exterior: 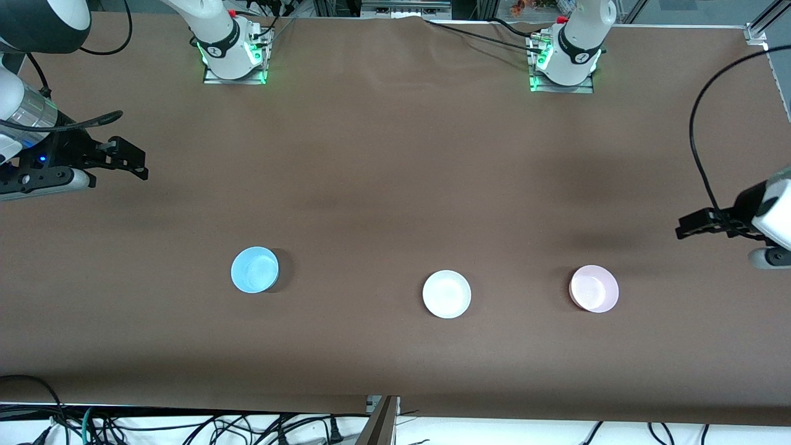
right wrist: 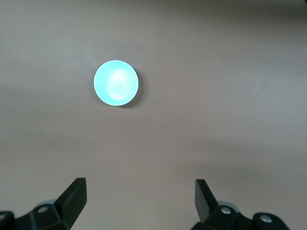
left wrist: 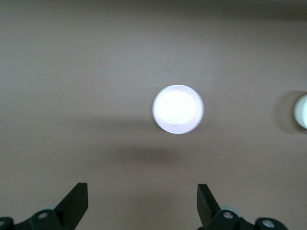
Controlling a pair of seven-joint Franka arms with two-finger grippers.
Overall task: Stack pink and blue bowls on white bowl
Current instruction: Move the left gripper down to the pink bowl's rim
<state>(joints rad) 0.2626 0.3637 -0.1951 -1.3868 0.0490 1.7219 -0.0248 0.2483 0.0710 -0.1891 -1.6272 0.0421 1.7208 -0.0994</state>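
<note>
Three bowls sit apart in a row on the brown table. The blue bowl [exterior: 254, 269] is toward the right arm's end, the white bowl [exterior: 447, 294] is in the middle and the pink bowl [exterior: 594, 288] is toward the left arm's end. My right gripper [exterior: 131, 161] hangs open and empty over bare table at the right arm's end; its wrist view [right wrist: 140, 199] shows the blue bowl [right wrist: 115, 83]. My left gripper [exterior: 686, 227] hangs open and empty over bare table at the left arm's end; its wrist view [left wrist: 142, 201] shows the pink bowl [left wrist: 178, 109] and the white bowl's edge [left wrist: 302, 111].
The brown table cover [exterior: 395, 185] carries only the three bowls. The arm bases [exterior: 235, 55] [exterior: 565, 62] stand along the table edge farthest from the front camera. Cables [exterior: 185, 426] lie below the table edge nearest that camera.
</note>
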